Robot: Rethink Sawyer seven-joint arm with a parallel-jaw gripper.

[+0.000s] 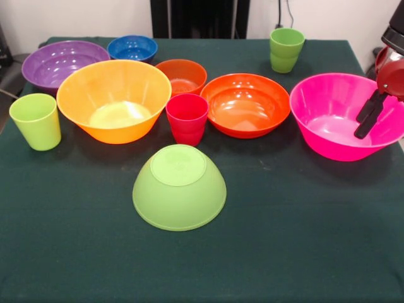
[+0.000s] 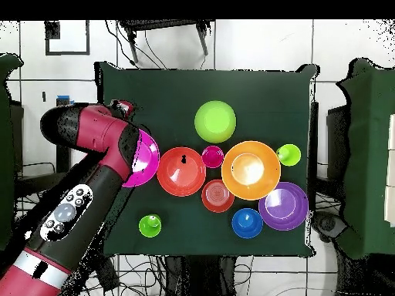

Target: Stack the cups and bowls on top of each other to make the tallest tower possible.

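The pincer (image 1: 372,115), fingers wide open and gripping nothing I can make out, hovers near the pink bowl (image 1: 334,120), apparently to grasp its rim for stacking

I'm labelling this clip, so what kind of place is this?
Probably a robotics lab: a red robot arm works over a green-clothed table, with cables on the tiled floor.

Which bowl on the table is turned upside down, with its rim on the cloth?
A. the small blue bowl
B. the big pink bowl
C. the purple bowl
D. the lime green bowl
D: the lime green bowl shows its flat base on top and its rim rests on the cloth, while the other three named bowls stand open side up.
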